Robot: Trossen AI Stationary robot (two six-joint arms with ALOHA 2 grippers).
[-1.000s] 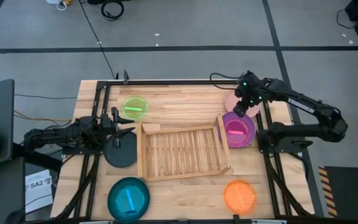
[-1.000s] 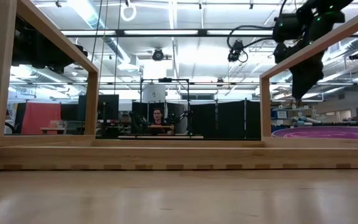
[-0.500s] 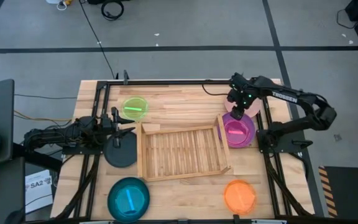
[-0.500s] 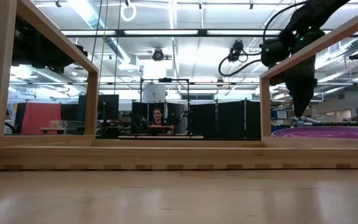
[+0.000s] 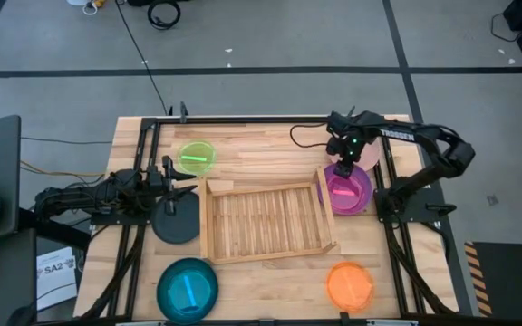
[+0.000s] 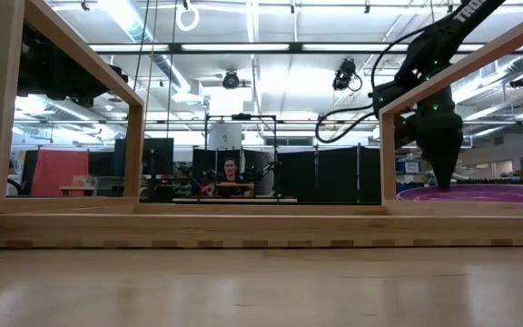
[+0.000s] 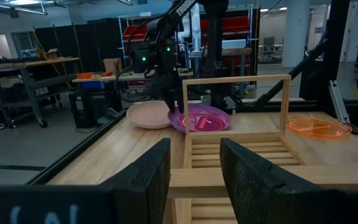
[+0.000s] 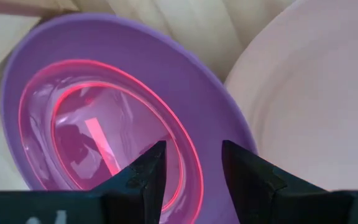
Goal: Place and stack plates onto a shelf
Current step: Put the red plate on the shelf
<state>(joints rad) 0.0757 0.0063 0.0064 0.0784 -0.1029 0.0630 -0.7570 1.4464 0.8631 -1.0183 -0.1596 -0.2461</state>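
High view: right end effector (image 5: 343, 168) moved over purple plate (image 5: 361, 197).

Pale wood everywhere — the table (image 5: 270, 140) a smooth, faintly shiny butcher-block, the slatted tray (image 5: 263, 220) matt and unvarnished. The pink plate (image 8: 104, 134) is glossy see-through plastic (it glows at its rim) sitting in an opaque purple plate (image 8: 197, 99). The dark grey plate (image 5: 178, 223) looks matt; the teal plate (image 5: 188, 289) and orange plate (image 5: 349, 285) translucent.
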